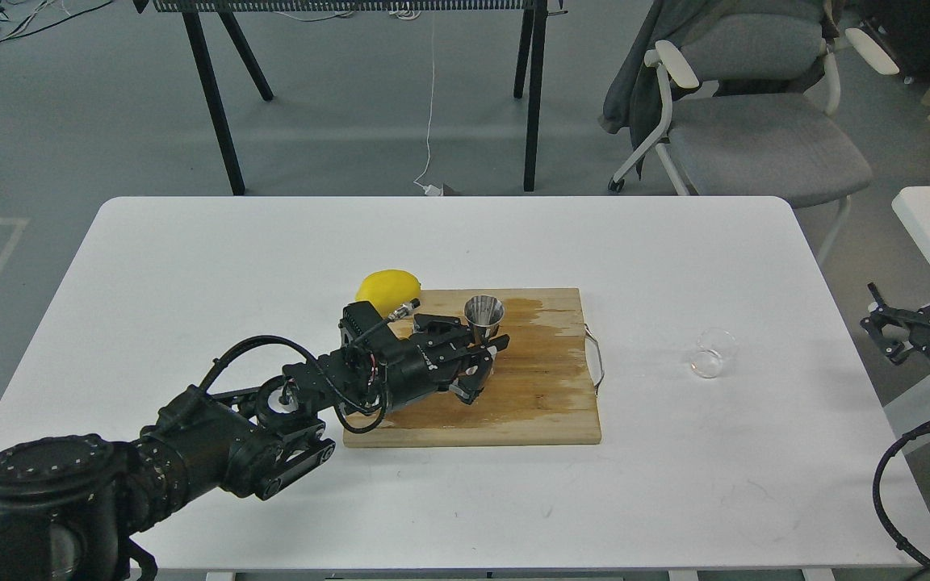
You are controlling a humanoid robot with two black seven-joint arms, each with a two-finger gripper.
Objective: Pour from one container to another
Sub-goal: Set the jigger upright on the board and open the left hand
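Take the wooden cutting board point(529, 379) as your landmark: it lies mid-table, with wide bare white table point(190, 266) all round. The steel jigger point(483, 318) is held upright over it, contents not visible. The clear glass cup point(712, 353), apparently empty, stands well right of the board. Your left gripper point(487, 367) reaches low over the board, fingers spread, just beside the jigger. Your right gripper point(885, 327) waits beyond the table's right edge, fingers apart. A lemon point(388, 290) sits at the board's far-left corner.

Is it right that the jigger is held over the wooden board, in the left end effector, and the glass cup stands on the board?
Not quite: the head view shows the cup on the white table, right of the board. The jigger is indeed held over the board in the left end effector.
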